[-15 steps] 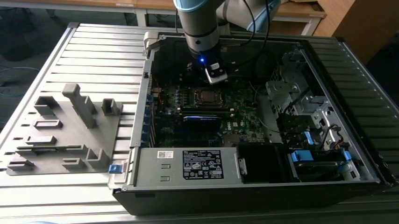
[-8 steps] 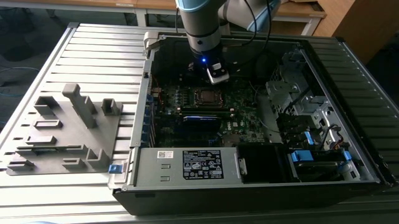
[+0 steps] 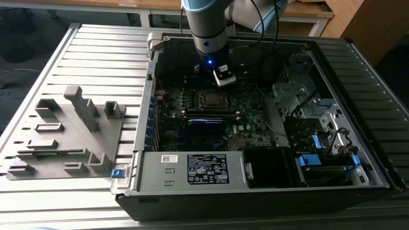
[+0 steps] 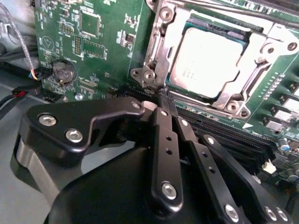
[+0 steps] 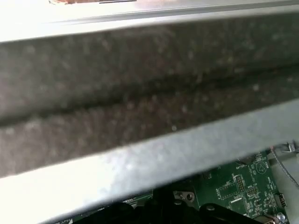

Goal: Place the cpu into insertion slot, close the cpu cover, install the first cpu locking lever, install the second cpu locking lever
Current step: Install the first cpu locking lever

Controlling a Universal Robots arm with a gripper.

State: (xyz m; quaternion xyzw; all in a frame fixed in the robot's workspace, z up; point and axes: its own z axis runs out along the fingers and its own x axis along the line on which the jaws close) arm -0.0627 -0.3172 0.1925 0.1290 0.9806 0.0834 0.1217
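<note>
The cpu (image 4: 208,58), a silver-grey square chip, lies in the insertion slot (image 3: 210,98) on the green board. The cpu cover (image 4: 243,84), a silver frame, lies down over the chip's edges. A thin metal locking lever (image 4: 152,51) runs along the socket's side. My gripper (image 4: 164,99) has its black fingers (image 4: 161,126) pressed together, and their tips are at the socket's near corner with nothing seen between them. In the exterior view the gripper (image 3: 221,81) hangs just above and behind the socket inside the open computer case.
Long black memory slots (image 4: 233,135) run beside the fingers. A round coin battery (image 4: 63,71) sits on the board, and cables (image 4: 18,93) lie at its edge. The case's grey wall (image 5: 149,93) is close to the wrist. A grey fixture block (image 3: 64,134) lies at the exterior view's left.
</note>
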